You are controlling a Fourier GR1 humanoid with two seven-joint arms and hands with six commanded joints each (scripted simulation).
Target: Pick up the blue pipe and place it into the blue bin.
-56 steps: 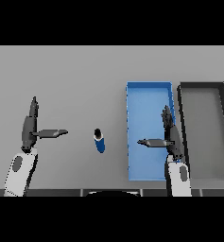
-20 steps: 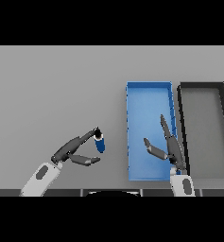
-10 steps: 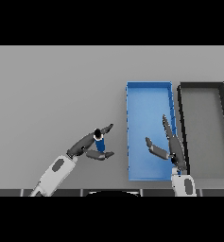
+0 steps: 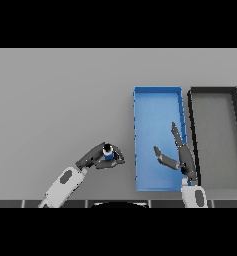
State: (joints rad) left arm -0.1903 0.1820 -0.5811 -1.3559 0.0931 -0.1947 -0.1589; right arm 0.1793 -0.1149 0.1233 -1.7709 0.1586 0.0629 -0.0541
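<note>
Head view of the grey table (image 4: 55, 95). The left robot hand (image 4: 97, 157) is seen at the lower centre-left, entering from the lower edge on a white and grey forearm. Its fingers and thumb are curled round the blue pipe (image 4: 108, 153), which is gripped between them; only the pipe's dark upper end and a short blue section are visible, the rest being hidden by the fingers. Whether the pipe is touching the table cannot be told. The pipe is located just to the left of the blue bin (image 4: 157, 100), outside its wall. The blue bin is shown as a long rectangular tray right of centre, with a dark bin (image 4: 212, 91) of similar shape just beside it on the right. The right robot hand (image 4: 177, 155) is positioned over the near part of the blue bin, fingers straight, thumb spread, nothing held.
</note>
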